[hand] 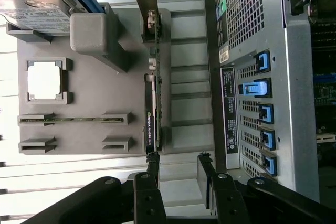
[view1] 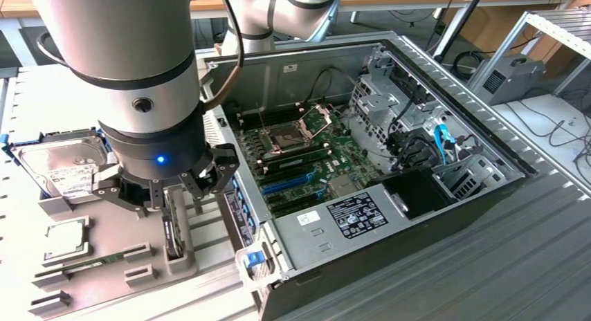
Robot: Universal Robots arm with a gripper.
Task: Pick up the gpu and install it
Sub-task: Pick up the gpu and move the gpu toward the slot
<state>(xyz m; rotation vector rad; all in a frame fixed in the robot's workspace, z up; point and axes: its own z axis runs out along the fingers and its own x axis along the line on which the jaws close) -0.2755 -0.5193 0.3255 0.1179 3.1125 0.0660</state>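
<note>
The gpu [hand: 152,93] stands on its edge in a slot of the grey holder [hand: 94,145], with its silver bracket [hand: 148,3] at one end and its black fan side facing the holder's other parts. In the exterior view the gpu [view1: 173,239] shows as a thin dark card just below my gripper [view1: 177,196]. My gripper [hand: 178,174] hangs above the holder near the card's end, open, with nothing between its fingers. One fingertip [hand: 153,167] lines up with the card's end and the other fingertip [hand: 205,174] is off to the side toward the computer case.
The holder also carries a silver hard drive [view1: 60,167], a square processor [hand: 44,80] and a narrow memory stick [hand: 73,119]. The open computer case [view1: 369,221] lies at the exterior view's right, motherboard [view1: 300,165] exposed. Its perforated rear wall [hand: 247,51] runs close beside the holder.
</note>
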